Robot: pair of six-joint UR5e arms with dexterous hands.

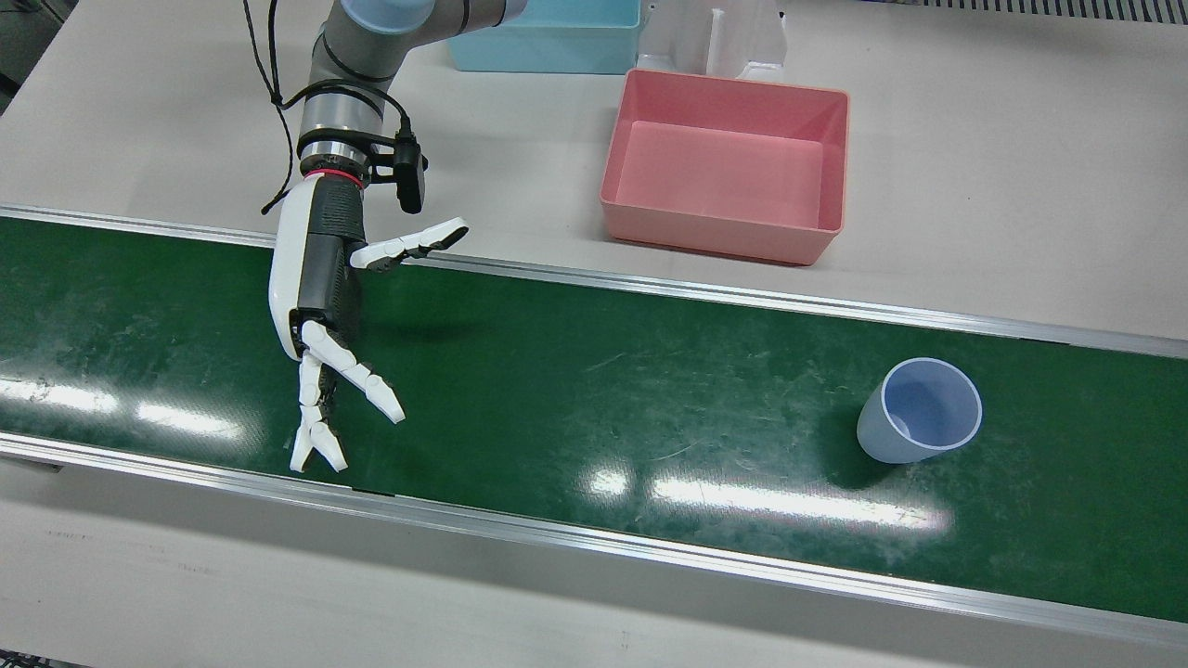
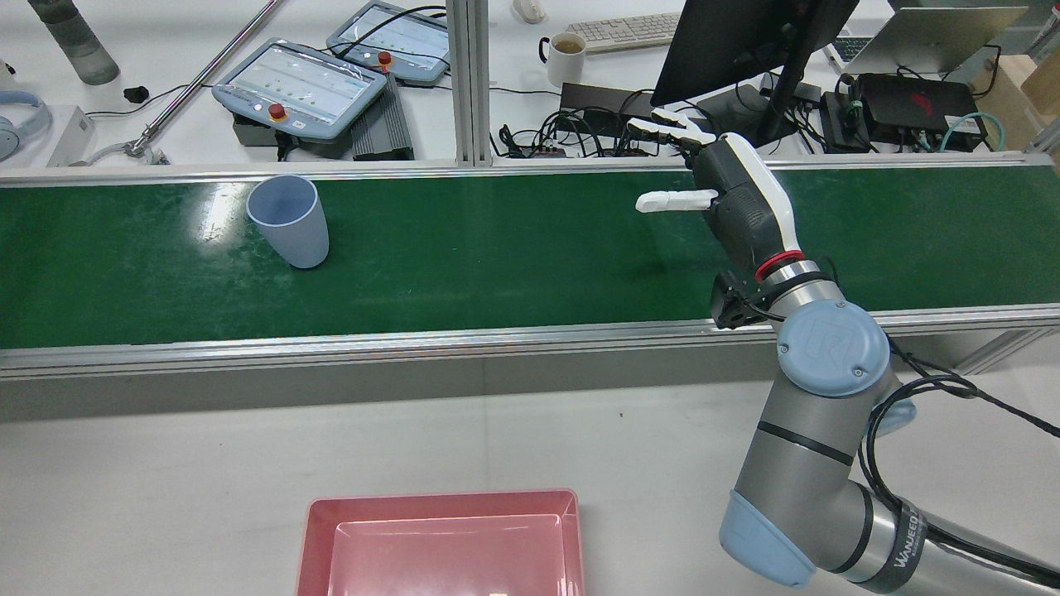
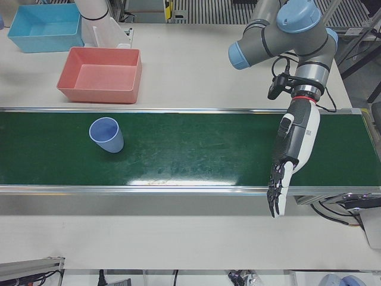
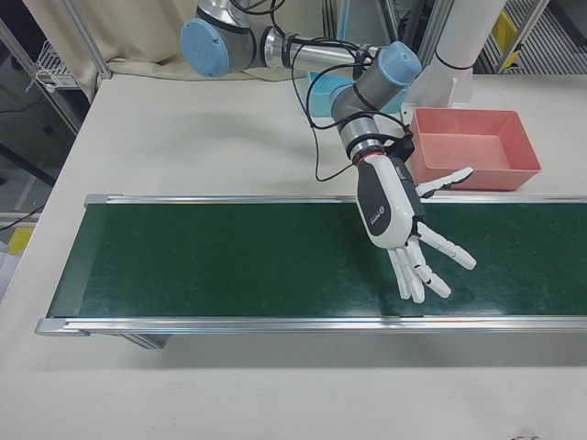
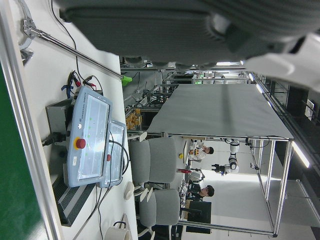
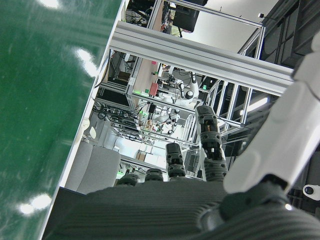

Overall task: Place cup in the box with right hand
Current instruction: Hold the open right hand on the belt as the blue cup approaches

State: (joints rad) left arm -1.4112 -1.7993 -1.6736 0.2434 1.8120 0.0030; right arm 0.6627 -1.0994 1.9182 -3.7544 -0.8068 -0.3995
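Observation:
A pale blue cup (image 1: 919, 413) stands upright and alone on the green belt (image 1: 594, 390). It also shows in the rear view (image 2: 288, 219) and the left-front view (image 3: 107, 135). The empty pink box (image 1: 719, 172) sits on the white table behind the belt (image 2: 443, 546) (image 3: 101, 76) (image 4: 472, 147). My right hand (image 1: 320, 297) is open with fingers spread, hovering over the belt far to the side of the cup (image 2: 741, 194) (image 4: 399, 225). My left hand (image 3: 289, 161) is open and empty, fingers straight, over the belt's front rail on the cup's other side.
A light blue box (image 1: 548, 37) and a white pedestal (image 1: 715, 37) stand behind the pink box. Metal rails (image 1: 650, 288) edge the belt on both sides. Teach pendants (image 2: 302, 87) and cables lie on desks beyond the belt.

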